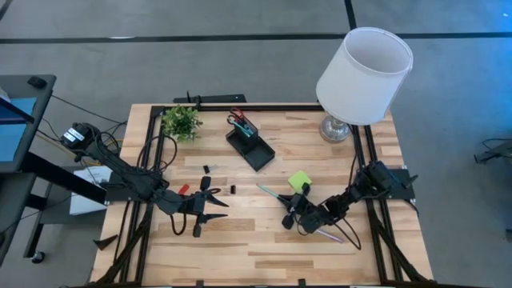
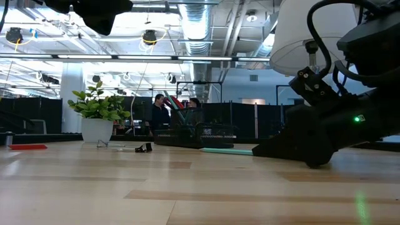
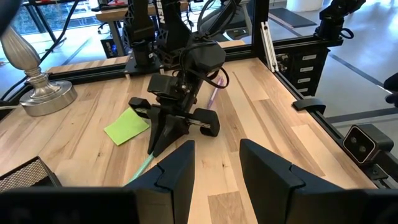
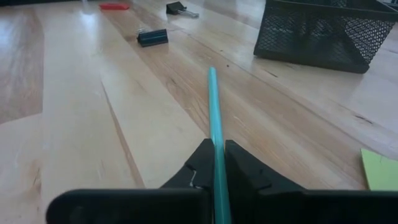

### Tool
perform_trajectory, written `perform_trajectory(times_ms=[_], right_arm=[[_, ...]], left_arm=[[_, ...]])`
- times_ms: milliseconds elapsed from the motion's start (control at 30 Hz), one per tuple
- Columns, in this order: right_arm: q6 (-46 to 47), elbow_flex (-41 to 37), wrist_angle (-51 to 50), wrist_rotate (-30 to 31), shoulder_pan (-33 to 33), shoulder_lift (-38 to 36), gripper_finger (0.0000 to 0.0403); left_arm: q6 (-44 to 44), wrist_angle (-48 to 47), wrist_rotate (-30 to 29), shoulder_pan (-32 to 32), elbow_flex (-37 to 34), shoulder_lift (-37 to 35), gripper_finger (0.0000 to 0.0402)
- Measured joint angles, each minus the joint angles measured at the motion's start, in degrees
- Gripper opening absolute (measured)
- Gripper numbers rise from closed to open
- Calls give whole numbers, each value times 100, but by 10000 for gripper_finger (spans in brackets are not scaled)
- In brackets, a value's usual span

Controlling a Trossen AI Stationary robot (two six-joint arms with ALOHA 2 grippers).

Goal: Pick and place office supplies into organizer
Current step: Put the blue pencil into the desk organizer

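Right tool is down at the desk surface, clamped narrow on the teal pen. The pen lies flat on the desk, its free end aimed left across the desk. In the high view we see this tool low on the desk's right half, just below the green pad, with a pink pen beside the arm.

Left tool hangs over the left-centre of the desk, fingers apart, holding nothing. High view puts it near a red bit and small black bits.

Organizer sits upper-centre, scissors standing in its cup end. Plant is to its left, lamp to its right.
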Motion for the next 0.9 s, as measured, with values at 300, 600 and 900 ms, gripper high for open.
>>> perform_trajectory(times_ms=[300, 600, 900], right_arm=[[-21, 0, 37, 19, -35, -7, 13], [-417, -24, 33, -131, -61, -240, 19], [-781, -17, 320, -183, -174, -240, 23]], left_arm=[[-594, -547, -308, 110, 0, -1, 125], [-1316, -1209, -252, 594, 0, 55, 125], [-456, -543, 740, 1777, -2, 535, 125]])
